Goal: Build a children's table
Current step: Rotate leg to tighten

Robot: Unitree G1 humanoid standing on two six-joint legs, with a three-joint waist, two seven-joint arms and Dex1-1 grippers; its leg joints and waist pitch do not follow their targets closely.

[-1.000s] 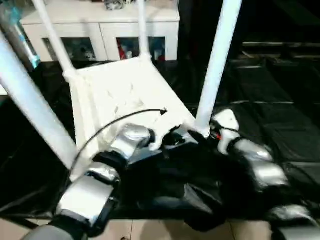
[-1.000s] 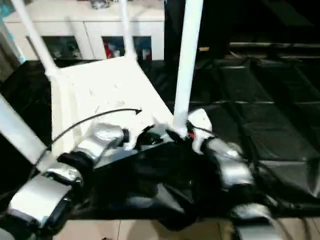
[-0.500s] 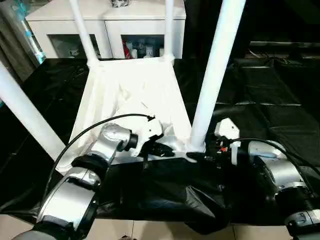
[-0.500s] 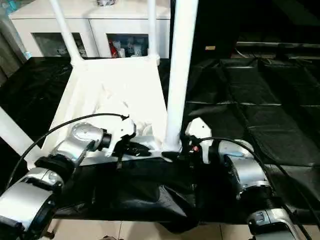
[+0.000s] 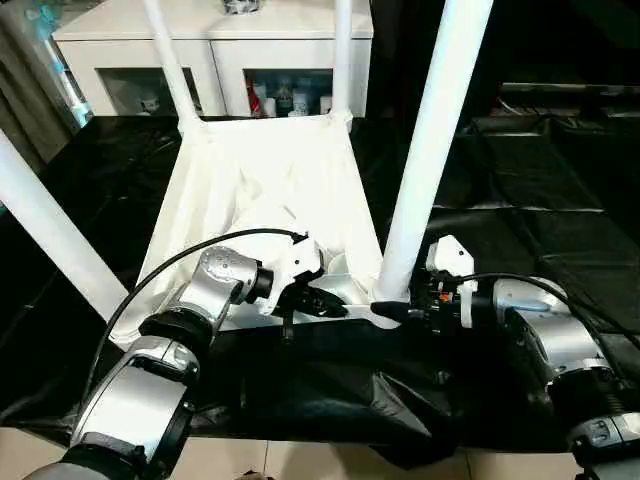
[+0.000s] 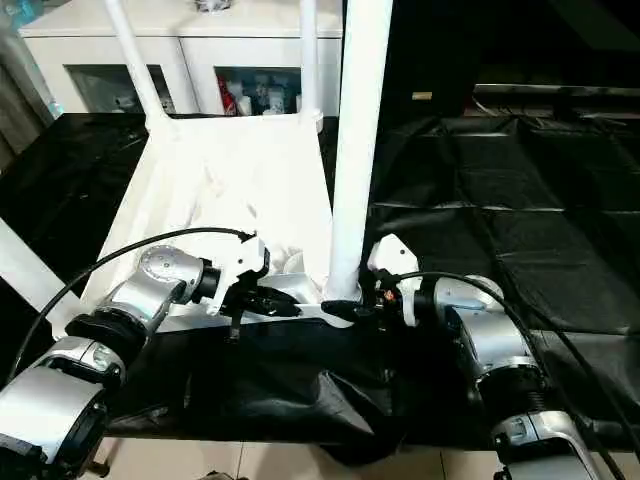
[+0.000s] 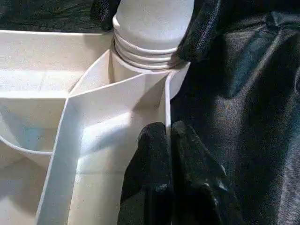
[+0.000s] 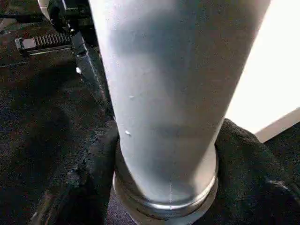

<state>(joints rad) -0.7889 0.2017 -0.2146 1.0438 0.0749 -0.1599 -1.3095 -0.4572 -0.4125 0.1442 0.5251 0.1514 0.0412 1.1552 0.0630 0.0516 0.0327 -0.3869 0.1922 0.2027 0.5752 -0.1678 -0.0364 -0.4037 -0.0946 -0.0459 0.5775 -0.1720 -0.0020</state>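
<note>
Children's table (image 5: pixel 265 185) lies upside down on the black-covered worktop (image 5: pixel 520 190), legs up: light, stiff, slippery plastic, best gripped low at the near leg (image 5: pixel 425 150), where the right gripper (image 5: pixel 400 312) jaws straddle it, left gripper (image 5: pixel 322 305) jaws closed on the rim.

no readable text, no labels, no brands, no numbers

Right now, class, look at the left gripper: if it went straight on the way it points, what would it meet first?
Most likely the corner socket of the upturned children's table, where the near right leg sits. The shut left gripper already grips the rim leading to it; the right gripper flanks that leg's base.
</note>
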